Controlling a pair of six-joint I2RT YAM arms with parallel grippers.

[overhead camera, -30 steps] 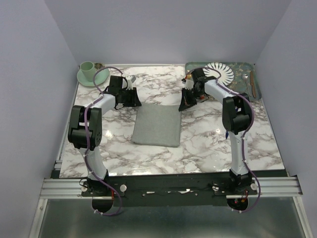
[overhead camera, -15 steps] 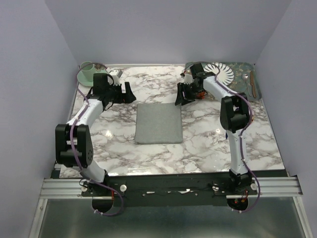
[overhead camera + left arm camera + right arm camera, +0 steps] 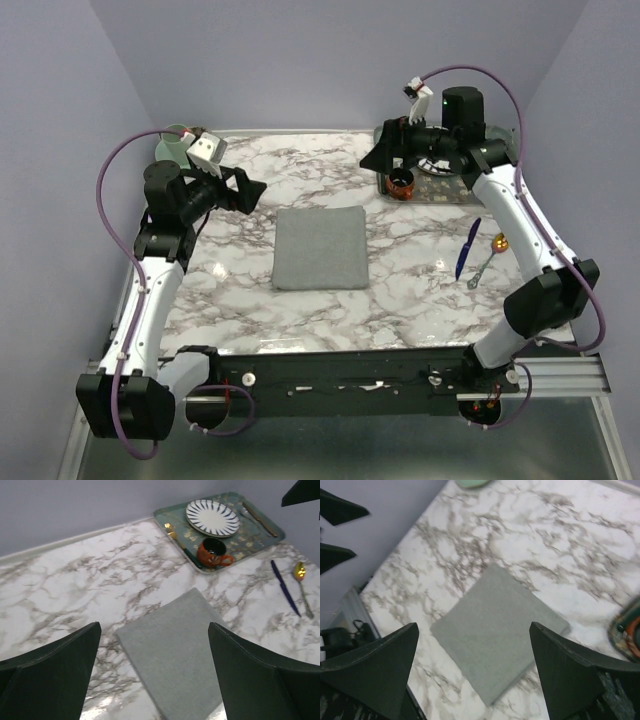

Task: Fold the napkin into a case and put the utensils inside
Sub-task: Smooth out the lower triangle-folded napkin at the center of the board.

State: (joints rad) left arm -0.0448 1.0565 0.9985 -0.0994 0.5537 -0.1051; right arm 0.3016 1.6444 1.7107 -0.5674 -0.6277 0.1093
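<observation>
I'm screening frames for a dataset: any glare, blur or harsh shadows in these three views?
Top external: even soft light, small glints on the marble table, a thin shadow along the napkin. Left wrist: slightly soft, glare on the table at the bottom edge, claw fingers dark and featureless. Right wrist: napkin fairly sharp, claw fingers likewise black silhouettes.

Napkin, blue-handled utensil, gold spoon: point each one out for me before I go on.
napkin [image 3: 320, 248]: top view, centre of the folded cloth.
blue-handled utensil [image 3: 285, 587]: left wrist view, middle of its length.
gold spoon [image 3: 304, 590]: left wrist view, stem just below the bowl.
</observation>
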